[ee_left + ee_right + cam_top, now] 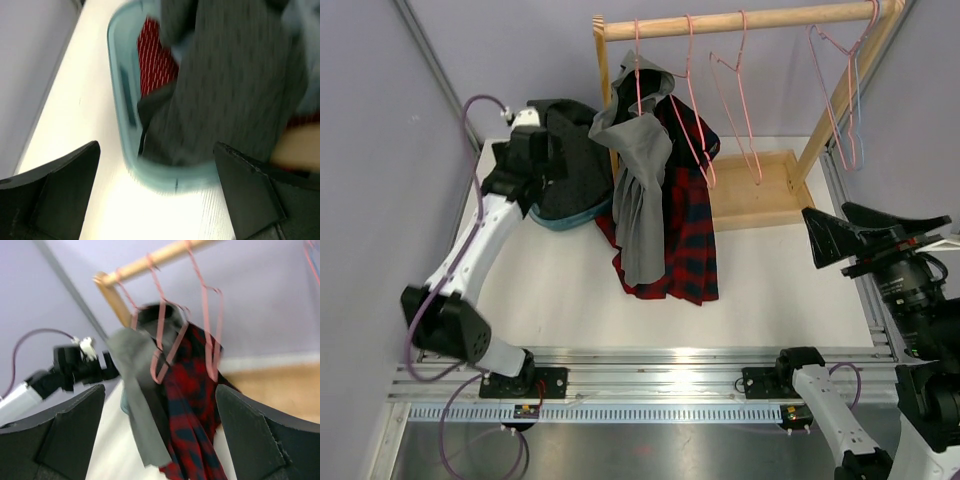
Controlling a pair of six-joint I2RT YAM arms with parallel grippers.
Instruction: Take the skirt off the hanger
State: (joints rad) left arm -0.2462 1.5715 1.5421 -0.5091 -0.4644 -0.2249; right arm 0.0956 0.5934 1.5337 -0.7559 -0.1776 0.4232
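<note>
The red and dark tartan skirt (692,230) (192,405) hangs from a pink wire hanger (691,90) on the wooden rail, and its hem reaches the table. A grey hooded garment (640,190) (135,390) on the neighbouring hanger covers its left side. My left gripper (545,165) (157,200) is open at the far left, just short of a teal basket's rim, with nothing between its fingers. My right gripper (845,232) (160,435) is open at the right, well away from the skirt and facing it, also with nothing in it.
The teal basket (565,218) (117,100) holds a dark grey garment (570,150) (225,90) over a red dotted one (157,65). The rack's rail (740,20) carries several more bare hangers. Its wooden base tray (760,200) lies behind the skirt.
</note>
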